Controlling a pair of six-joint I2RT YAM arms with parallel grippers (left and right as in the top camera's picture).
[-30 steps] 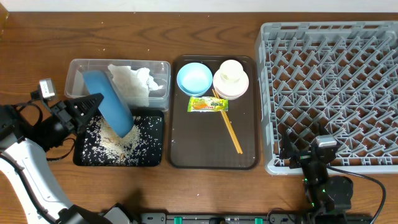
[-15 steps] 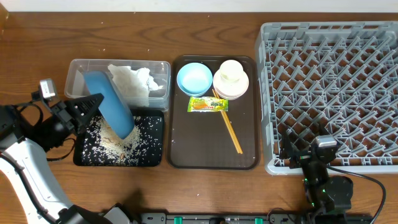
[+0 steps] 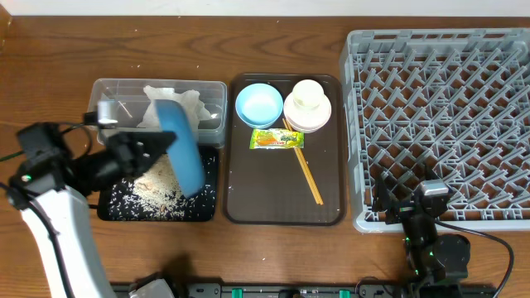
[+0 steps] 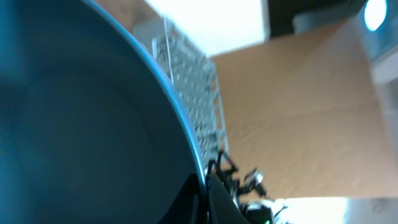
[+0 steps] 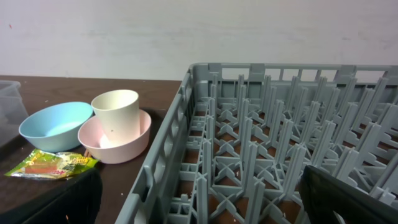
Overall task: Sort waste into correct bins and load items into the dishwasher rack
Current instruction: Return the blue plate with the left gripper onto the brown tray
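My right gripper (image 3: 411, 201) waits nearest me, jaws wide and empty, at the front edge of the large grey pegged plastic dishwasher rack (image 3: 439, 108). My left gripper (image 3: 137, 149) is clamped on the large dark-blue round plate (image 3: 180, 145), tipped on edge over the shallow black rectangular tray (image 3: 112, 213), I judge to shed the loose white cooked rice (image 3: 153, 186). Beyond, the crumpled white paper napkin (image 3: 174, 99) sits in the clear rectangular plastic tub (image 3: 103, 91).

We log clear plastic tub (image 3: 108, 91) far left, crumpled white paper napkin (image 3: 178, 99) inside; shallow black tray (image 3: 112, 211) before it holding loose white rice (image 3: 153, 186), large dark-blue plate (image 3: 180, 145) tilted over both. Centre, brown serving tray (image 3: 265, 190): light-blue bowl (image 3: 259, 104) left of cream cup (image 3: 307, 95) in pale pink bowl (image 3: 319, 118); yellow-green snack wrapper (image 3: 277, 139), thin wooden chopsticks (image 3: 306, 175) before them. Large grey plastic rack (image 3: 439, 116) right.
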